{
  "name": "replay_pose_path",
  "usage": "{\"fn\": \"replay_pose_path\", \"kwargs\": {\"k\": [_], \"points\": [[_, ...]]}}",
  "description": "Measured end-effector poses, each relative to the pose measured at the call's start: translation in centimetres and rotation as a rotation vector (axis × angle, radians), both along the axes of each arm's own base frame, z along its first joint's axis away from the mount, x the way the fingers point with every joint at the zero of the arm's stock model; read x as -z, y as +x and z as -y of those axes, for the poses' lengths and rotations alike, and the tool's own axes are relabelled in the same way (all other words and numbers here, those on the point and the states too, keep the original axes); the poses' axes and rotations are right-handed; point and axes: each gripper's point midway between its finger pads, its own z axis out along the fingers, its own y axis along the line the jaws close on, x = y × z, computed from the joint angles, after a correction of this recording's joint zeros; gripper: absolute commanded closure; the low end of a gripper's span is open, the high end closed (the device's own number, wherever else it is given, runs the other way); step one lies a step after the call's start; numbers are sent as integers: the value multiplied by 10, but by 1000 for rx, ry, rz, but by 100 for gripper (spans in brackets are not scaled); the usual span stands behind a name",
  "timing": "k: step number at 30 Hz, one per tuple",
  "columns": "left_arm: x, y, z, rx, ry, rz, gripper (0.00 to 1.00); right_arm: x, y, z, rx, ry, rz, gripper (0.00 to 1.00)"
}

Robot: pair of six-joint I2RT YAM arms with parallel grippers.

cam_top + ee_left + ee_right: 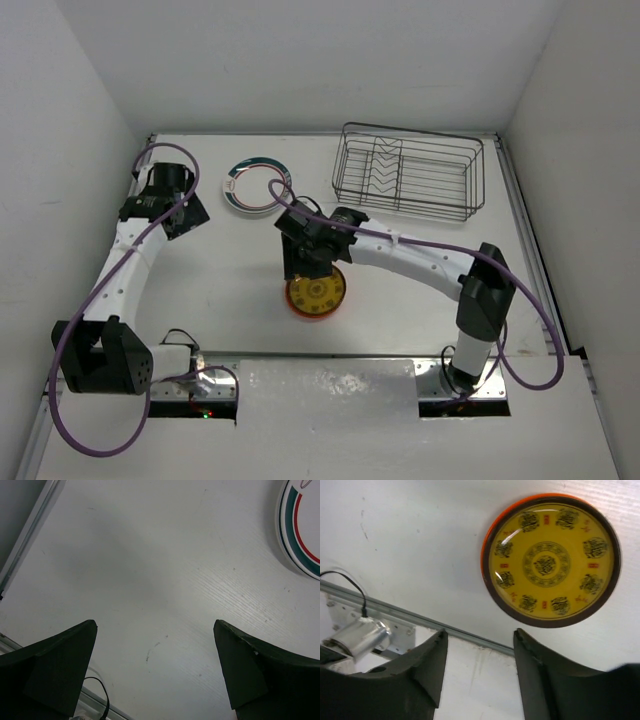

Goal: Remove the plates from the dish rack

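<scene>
A small orange plate with a yellow patterned face lies flat on the table near the front. My right gripper hovers just over its far edge. In the right wrist view this gripper is open, with nothing between its fingers and the plate lying free beyond the tips. A white plate with teal and red rim bands lies on the table at the back left. My left gripper is open over bare table, left of that plate. The wire dish rack stands at the back right; no plates show in it.
White walls close in the table on the left, back and right. A metal rail runs along the near edge, with a silvery cylinder and a black cable by it. Purple cables loop round both arms.
</scene>
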Motion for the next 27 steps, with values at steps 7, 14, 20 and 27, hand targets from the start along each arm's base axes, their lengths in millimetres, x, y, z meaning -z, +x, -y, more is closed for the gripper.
{"fn": "replay_pose_path", "kwargs": {"k": [7, 14, 20, 27], "points": [[0, 1, 6, 30, -25, -1, 0, -24, 15, 5, -64, -40, 106, 1], [-39, 16, 8, 59, -18, 84, 0, -116, 83, 113, 7, -194, 456, 1], [-82, 21, 16, 112, 59, 190, 0, -160, 93, 296, 306, -387, 548, 1], [-147, -15, 27, 187, 79, 453, 0, -182, 39, 345, 286, -512, 535, 1]]}}
